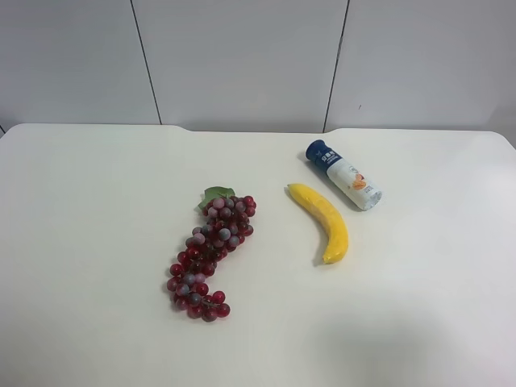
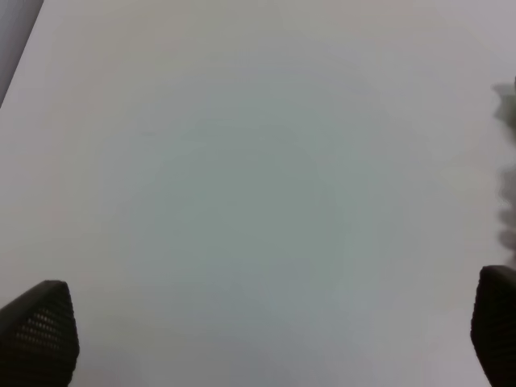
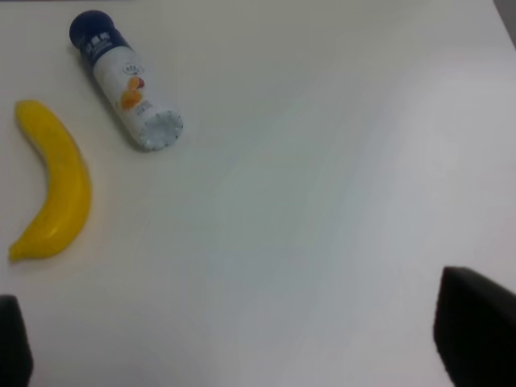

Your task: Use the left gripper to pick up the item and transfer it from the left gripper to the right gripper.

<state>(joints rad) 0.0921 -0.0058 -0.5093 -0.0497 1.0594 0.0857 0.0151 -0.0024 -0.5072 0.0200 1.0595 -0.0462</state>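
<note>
The item, a small white bottle (image 1: 343, 174) with a dark blue cap and an orange picture, lies on its side on the white table (image 1: 97, 242), right of centre. It also shows in the right wrist view (image 3: 125, 81). Neither arm shows in the exterior high view. In the left wrist view my left gripper (image 2: 266, 339) is open and empty over bare table, its fingertips (image 2: 40, 326) wide apart. In the right wrist view my right gripper (image 3: 250, 339) is open and empty, well short of the bottle.
A yellow banana (image 1: 324, 219) lies just beside the bottle, also in the right wrist view (image 3: 55, 193). A red grape bunch (image 1: 208, 254) with a green leaf lies at the table's middle. A grey panelled wall (image 1: 242, 56) stands behind the table.
</note>
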